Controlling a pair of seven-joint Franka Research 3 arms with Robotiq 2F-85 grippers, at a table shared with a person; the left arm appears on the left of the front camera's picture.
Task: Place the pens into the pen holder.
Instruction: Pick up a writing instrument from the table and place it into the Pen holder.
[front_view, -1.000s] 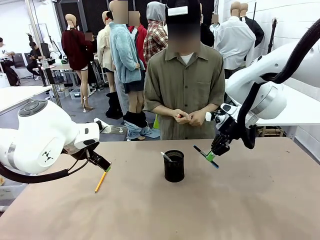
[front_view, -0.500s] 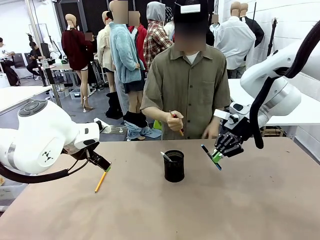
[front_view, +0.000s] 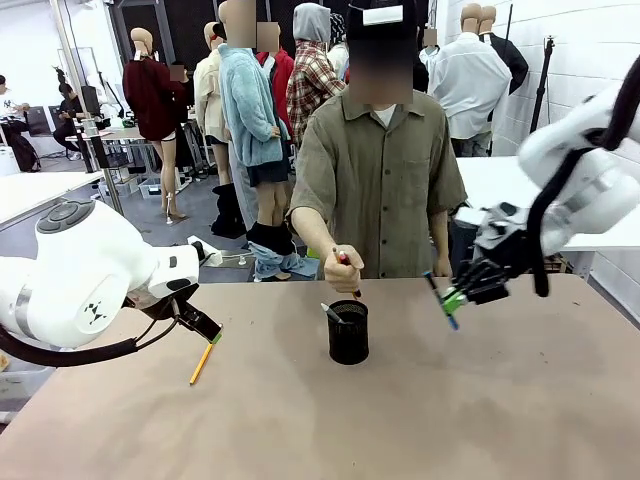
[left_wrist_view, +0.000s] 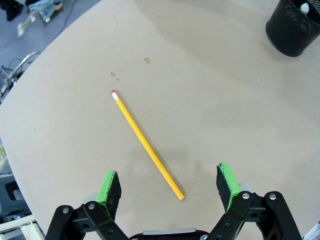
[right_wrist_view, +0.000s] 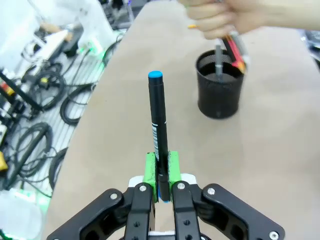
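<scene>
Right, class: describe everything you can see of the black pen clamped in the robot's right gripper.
The black pen is a slim, straight stick with a glossy, plastic-looking barrel, bright blue ends and white print like a barcode along its side. The right gripper is shut on it around its middle, green pads pressing both sides. It hangs tilted in the air above the table, apart from the pen holder, touching only the pads.
</scene>
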